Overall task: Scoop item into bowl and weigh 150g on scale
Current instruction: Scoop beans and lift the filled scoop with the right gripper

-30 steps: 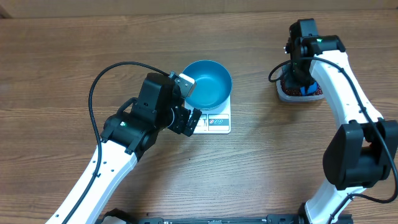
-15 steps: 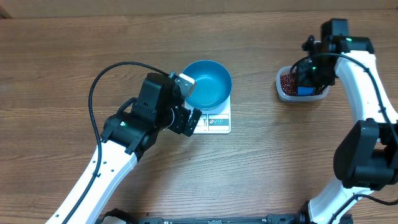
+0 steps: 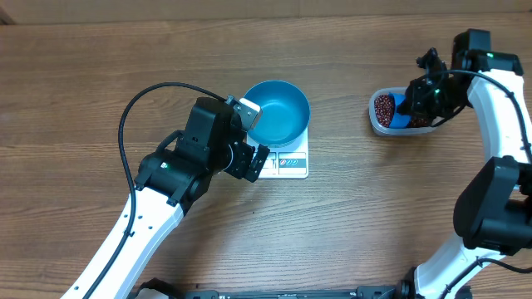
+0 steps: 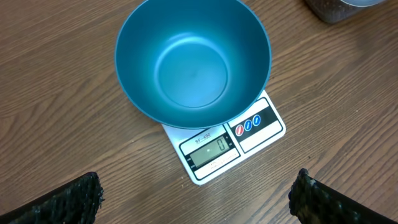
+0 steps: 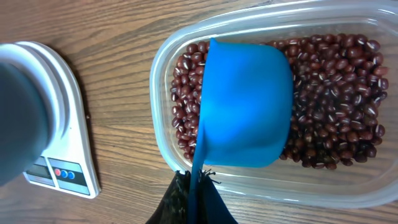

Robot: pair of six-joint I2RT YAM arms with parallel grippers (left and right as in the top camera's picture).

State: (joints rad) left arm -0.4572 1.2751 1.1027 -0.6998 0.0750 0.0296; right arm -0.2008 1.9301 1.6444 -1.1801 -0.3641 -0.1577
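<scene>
Wooden table [image 3: 83,66] under everything, plain brown boards. We've got the bowl [image 4: 193,62] sitting on the scale [image 4: 249,130], and the display reads zero. Our left gripper [image 4: 196,193] hovers just in front of the scale, jaws wide apart and holding nothing. Over on the right, our right gripper [image 5: 193,190] is clamped on the handle of the blue scoop [image 5: 249,106], which is down in the clear tub [image 5: 163,81] on top of the beans [image 5: 336,93]. The tub stands well apart from the scale.

Brown wooden table [image 3: 75,75], white scale [image 3: 293,163] near its middle, clear plastic tub [image 3: 376,124] well to the right.
</scene>
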